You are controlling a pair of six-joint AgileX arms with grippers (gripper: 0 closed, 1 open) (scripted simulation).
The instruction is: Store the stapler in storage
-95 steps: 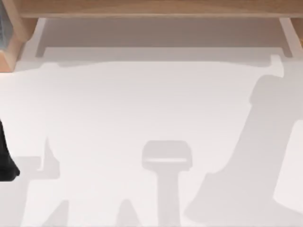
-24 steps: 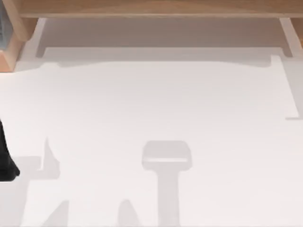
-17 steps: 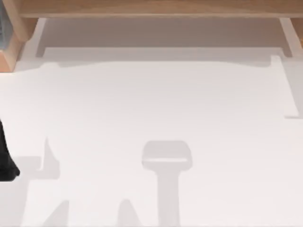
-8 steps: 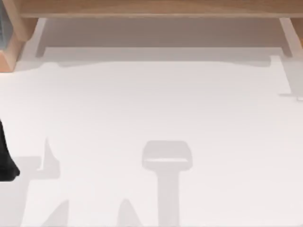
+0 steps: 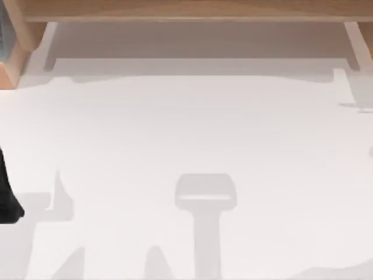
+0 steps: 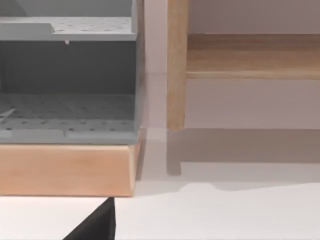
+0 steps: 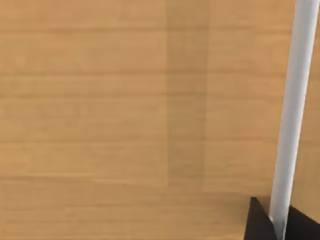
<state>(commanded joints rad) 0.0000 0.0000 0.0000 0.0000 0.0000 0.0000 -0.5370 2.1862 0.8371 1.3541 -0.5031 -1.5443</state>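
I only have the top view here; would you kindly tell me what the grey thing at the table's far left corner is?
Observer: The left wrist view shows a grey perforated rack with two levels, on a wooden base.
Operator: Thank you. What does the right wrist camera face?
Observer: The right pincer is close against a wooden panel, with a white bar crossing it. The left arm sits parked at your view's left edge.

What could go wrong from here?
The right gripper looks very close to a wooden panel and a white bar; pushing on may scrape or jam it. The left gripper, parked at the left edge of the table, faces the grey storage tray; a swing could clip its wooden base.
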